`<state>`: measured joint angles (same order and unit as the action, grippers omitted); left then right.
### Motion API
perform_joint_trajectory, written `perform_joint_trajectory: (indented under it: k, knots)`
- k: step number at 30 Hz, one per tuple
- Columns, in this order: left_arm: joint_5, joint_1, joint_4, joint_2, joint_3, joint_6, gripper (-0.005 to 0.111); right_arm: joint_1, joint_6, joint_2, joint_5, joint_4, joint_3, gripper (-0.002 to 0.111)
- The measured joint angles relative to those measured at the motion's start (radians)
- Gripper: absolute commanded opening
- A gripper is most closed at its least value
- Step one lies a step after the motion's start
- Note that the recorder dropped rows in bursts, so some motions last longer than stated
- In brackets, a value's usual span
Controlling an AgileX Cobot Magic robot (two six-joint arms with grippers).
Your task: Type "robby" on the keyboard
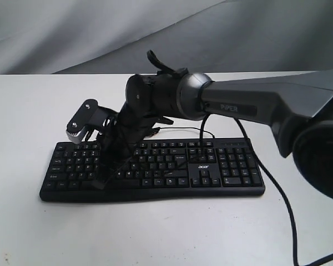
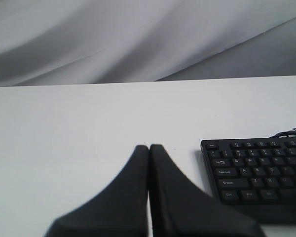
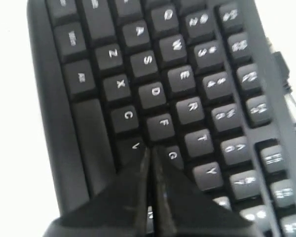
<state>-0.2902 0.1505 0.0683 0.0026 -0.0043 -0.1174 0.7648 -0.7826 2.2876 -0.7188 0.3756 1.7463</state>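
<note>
The wide black keyboard (image 1: 155, 169) with white legends and an acer logo lies on the white table, its cable running back from it. My right arm reaches across it from the right. My right gripper (image 1: 106, 176) is shut and points down onto the left letter keys. In the right wrist view the keyboard (image 3: 187, 79) fills the picture and the shut right gripper (image 3: 150, 148) has its tips between the V, F and G keys. My left gripper (image 2: 149, 147) is shut, empty, over bare table beside the keyboard (image 2: 259, 170) and its left end.
A thick black cable (image 1: 283, 205) hangs from the right arm and trails over the table at the front right. The white table (image 1: 33, 111) ends at a grey cloth backdrop (image 1: 72, 27) behind.
</note>
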Motion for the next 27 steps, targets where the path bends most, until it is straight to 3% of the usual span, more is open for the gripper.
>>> perform_joint_trajectory:
  k: [27]
  knots:
    - [0.0,0.0,0.0,0.0,0.0,0.0,0.001,0.0,-0.001,0.033,-0.002,0.019,0.0,0.0]
